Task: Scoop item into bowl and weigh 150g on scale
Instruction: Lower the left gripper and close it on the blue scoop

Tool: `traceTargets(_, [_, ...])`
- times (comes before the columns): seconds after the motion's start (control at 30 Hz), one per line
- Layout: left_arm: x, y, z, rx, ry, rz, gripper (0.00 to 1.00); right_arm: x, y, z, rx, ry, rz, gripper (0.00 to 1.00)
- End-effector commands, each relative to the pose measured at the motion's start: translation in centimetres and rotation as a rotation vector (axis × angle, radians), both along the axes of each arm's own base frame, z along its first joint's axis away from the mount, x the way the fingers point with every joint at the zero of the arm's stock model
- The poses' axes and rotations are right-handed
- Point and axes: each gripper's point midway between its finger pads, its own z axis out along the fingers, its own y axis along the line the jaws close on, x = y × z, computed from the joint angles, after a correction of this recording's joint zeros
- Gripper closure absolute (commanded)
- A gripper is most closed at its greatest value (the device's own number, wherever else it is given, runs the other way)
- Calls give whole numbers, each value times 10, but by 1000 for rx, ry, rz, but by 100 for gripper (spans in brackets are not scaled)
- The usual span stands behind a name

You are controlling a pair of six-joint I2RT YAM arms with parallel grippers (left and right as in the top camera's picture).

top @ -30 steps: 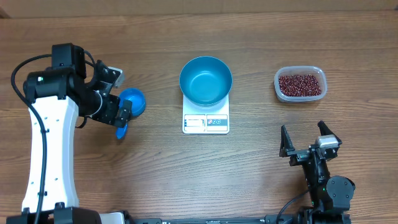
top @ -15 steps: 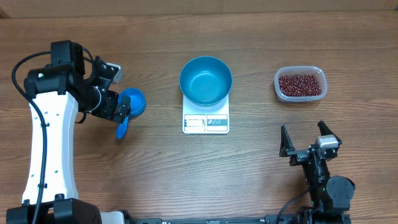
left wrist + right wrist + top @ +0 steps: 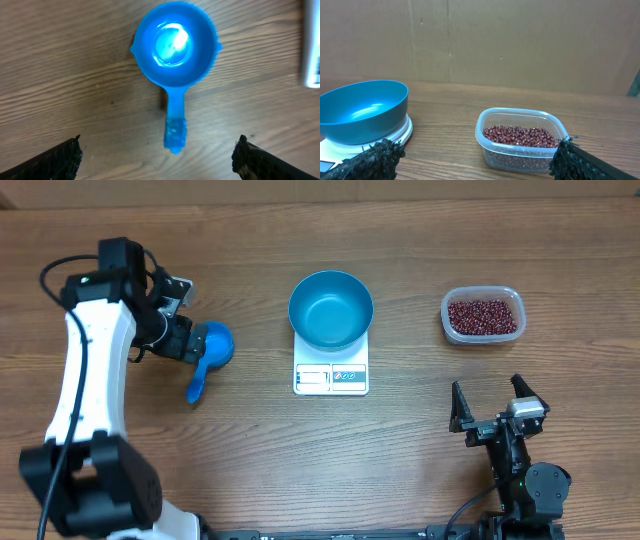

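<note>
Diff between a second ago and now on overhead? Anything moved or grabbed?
The left arm shifted toward the top of the overhead view and its wrist turned. The left gripper now sits over the scoop, open, gripping nothing. The scoop, bowl, scale, tub of beans and the open right gripper stayed put.

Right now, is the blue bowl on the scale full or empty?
Empty: the bowl shows only bare blue inside, and the beans lie in the clear tub off to its side.

Too small to read — the scale point(image 3: 331, 377) display; bowl point(image 3: 362, 112) cut off left.
</note>
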Motion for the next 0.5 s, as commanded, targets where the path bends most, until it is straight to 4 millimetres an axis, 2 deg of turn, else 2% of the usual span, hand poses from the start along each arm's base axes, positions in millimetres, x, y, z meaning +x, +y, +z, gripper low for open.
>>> traceTargets(0.0, [8, 8, -21, 22, 45, -20, 1, 0, -2, -1, 2, -5, -13, 0])
traceTargets(0.23, [27, 11, -54, 21, 51, -20, 0, 0, -2, -1, 2, -5, -12, 0])
traceTargets(0.47, [38, 13, -69, 25, 43, -34, 0, 0, -2, -1, 2, -5, -12, 0])
